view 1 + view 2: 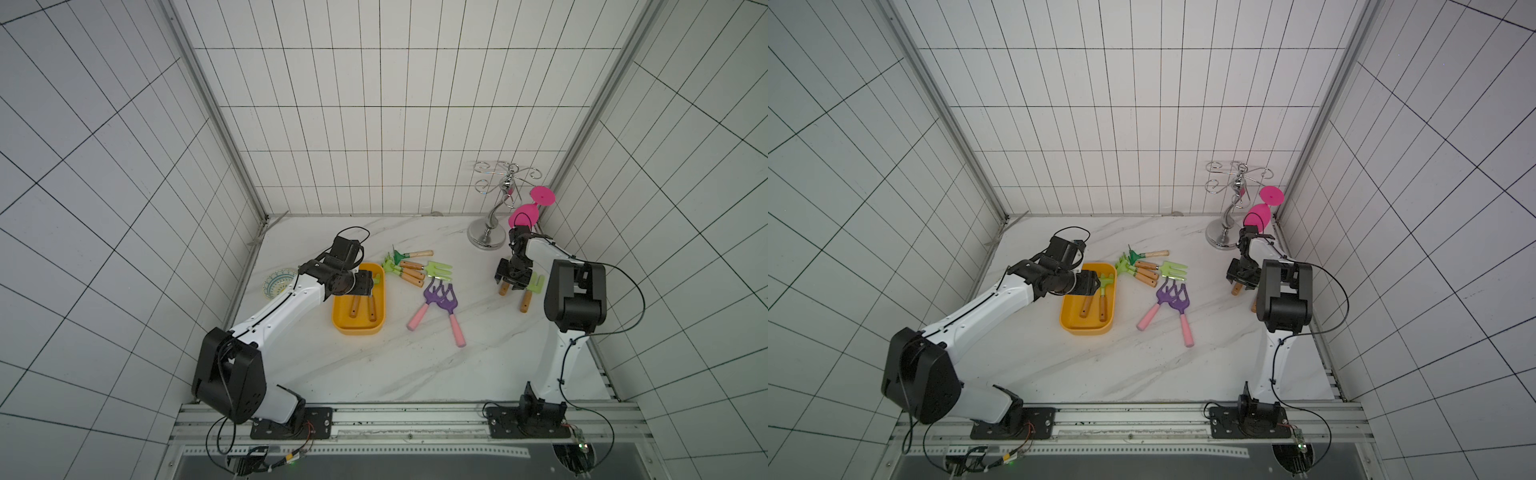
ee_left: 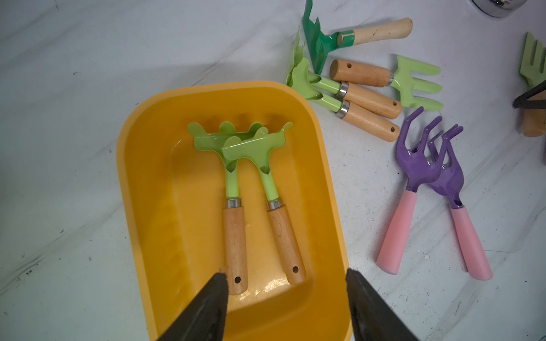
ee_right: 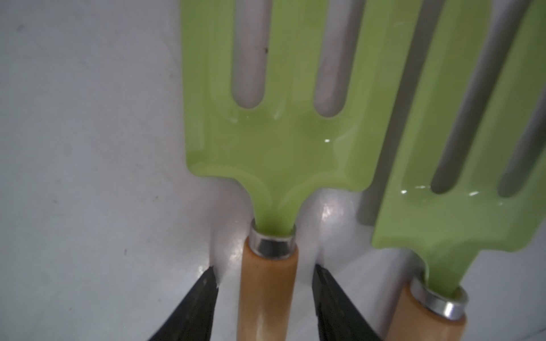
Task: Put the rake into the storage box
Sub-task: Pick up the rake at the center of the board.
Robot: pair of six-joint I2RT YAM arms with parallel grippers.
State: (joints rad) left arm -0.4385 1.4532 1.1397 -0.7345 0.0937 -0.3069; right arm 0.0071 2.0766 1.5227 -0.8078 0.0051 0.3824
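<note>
The yellow-orange storage box (image 2: 206,88) lies on the marble table, seen in both top views (image 1: 359,330) (image 1: 1086,330). Two light green rakes with wooden handles (image 2: 233,236) (image 2: 285,242) lie side by side in it. My left gripper (image 2: 285,273) hovers open over the box's near end, holding nothing. More green rakes (image 2: 363,100) lie just beyond the box. On the right side, my right gripper (image 3: 264,271) straddles the wooden handle of a light green fork-shaped tool (image 3: 274,147). A gap shows on each side of the handle. A second such tool (image 3: 472,177) lies beside it.
Two purple forks with pink handles (image 1: 436,299) lie mid-table. A small patterned plate (image 1: 278,282) sits left of the box, partly under my left arm. A chrome stand (image 1: 492,232) and a pink glass (image 1: 524,214) stand at the back right corner, near the right arm.
</note>
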